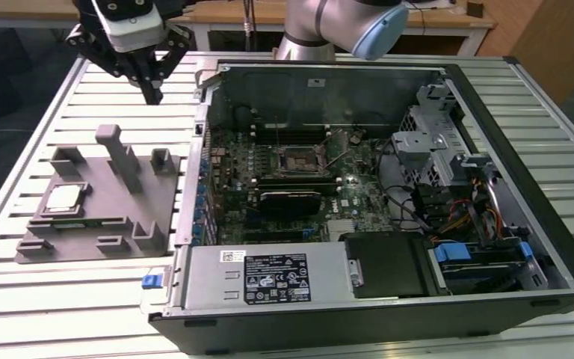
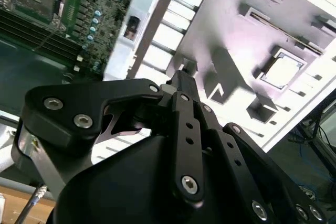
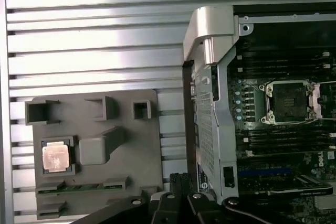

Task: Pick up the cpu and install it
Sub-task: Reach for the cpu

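We found the black end effector (image 1: 153, 96) hanging over the slatted silver metal desk (image 1: 57, 299), beyond the far side of the grey moulded plastic tray (image 1: 117, 224), with its fingers pressed together and nothing between them. The small, flat, square, silver-topped cpu (image 1: 63, 198) lay in a recess of that tray toward the exterior view's left, well apart from the end effector. The dark square socket frame (image 1: 297, 158) sat on the green motherboard (image 1: 267, 179) inside the open black computer case (image 1: 526, 149), on the exterior view's right of the tray.
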